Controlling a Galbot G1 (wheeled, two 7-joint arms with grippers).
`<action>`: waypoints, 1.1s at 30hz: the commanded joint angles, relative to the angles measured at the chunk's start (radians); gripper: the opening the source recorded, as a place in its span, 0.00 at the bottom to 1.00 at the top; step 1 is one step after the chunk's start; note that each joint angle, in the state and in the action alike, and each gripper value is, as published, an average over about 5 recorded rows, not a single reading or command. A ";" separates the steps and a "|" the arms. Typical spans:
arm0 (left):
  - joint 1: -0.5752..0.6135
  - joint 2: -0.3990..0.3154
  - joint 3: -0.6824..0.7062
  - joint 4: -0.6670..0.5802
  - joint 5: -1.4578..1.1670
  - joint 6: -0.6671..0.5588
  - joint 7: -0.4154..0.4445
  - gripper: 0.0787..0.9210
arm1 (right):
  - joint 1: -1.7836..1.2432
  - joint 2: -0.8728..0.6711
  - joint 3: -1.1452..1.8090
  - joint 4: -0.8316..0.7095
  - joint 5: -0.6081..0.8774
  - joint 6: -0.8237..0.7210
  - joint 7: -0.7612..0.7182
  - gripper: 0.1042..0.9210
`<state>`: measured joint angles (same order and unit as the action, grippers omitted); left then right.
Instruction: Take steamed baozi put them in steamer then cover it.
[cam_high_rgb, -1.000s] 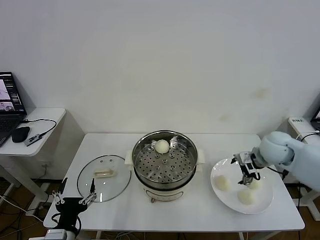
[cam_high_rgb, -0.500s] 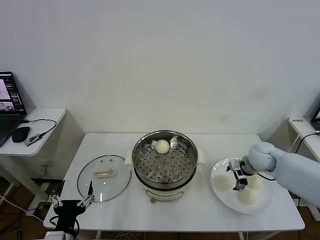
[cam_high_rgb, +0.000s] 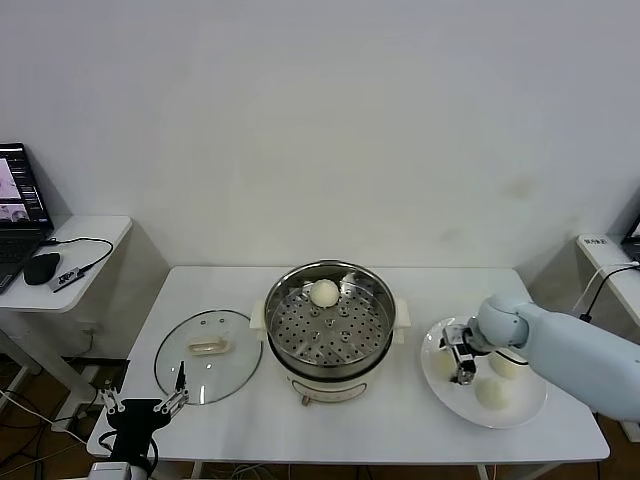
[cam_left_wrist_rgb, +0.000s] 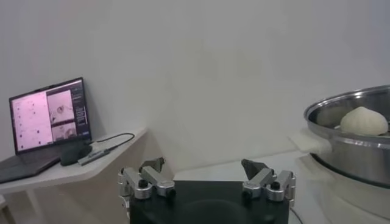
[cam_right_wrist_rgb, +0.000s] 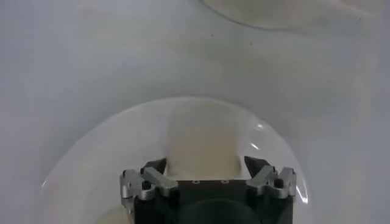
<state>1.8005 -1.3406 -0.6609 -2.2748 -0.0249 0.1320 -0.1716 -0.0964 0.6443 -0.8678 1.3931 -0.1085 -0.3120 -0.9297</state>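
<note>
one bun in the pot, three on the plate, right gripper at the plate

four baozi are counted in all; one steamed baozi (cam_high_rgb: 323, 292) sits on the perforated tray at the far side of the steamer (cam_high_rgb: 330, 322), which stands at the middle of the white table (cam_high_rgb: 400, 420); the same bun shows above the pot rim in the left wrist view (cam_left_wrist_rgb: 364, 120). we find the other three on the white plate (cam_high_rgb: 520, 410) to the robot's right of the steamer, apart from it.

the right gripper (cam_high_rgb: 460, 352) is down over the plate's near-steamer side, at the bun nearest the pot (cam_high_rgb: 441, 366); in the right wrist view its fingers (cam_right_wrist_rgb: 153, 173) stand spread, one to each side of that bun (cam_right_wrist_rgb: 201, 146); we cannot confirm contact with it, and we record the gripper as open and holding nothing. the two remaining buns (cam_high_rgb: 506, 362) (cam_high_rgb: 491, 393) lie farther along the plate, on its far-from-steamer half.

the cover (cam_high_rgb: 207, 354) lies flat on the table to the robot's left of the steamer, its rim just beside the pot's white base, handle up; the pot is uncovered.

the left gripper (cam_high_rgb: 140, 405) is parked high at the near left corner of the table, its fingers (cam_left_wrist_rgb: 149, 178) apart and empty; a laptop (cam_left_wrist_rgb: 50, 115) sits on the side desk (cam_high_rgb: 70, 250) beyond.
</note>
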 joint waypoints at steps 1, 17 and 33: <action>0.000 0.000 0.001 0.000 0.000 0.000 0.000 0.88 | -0.012 0.022 0.012 -0.021 -0.007 0.002 -0.002 0.77; -0.001 -0.002 0.013 -0.005 0.000 -0.001 0.000 0.88 | 0.086 -0.072 -0.024 0.047 0.011 0.004 -0.068 0.62; -0.006 -0.002 0.024 -0.011 0.004 0.000 -0.001 0.88 | 0.235 -0.163 -0.069 0.146 0.061 -0.002 -0.109 0.57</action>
<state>1.7948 -1.3423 -0.6371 -2.2862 -0.0215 0.1316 -0.1723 0.0491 0.5200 -0.9139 1.4976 -0.0698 -0.3127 -1.0203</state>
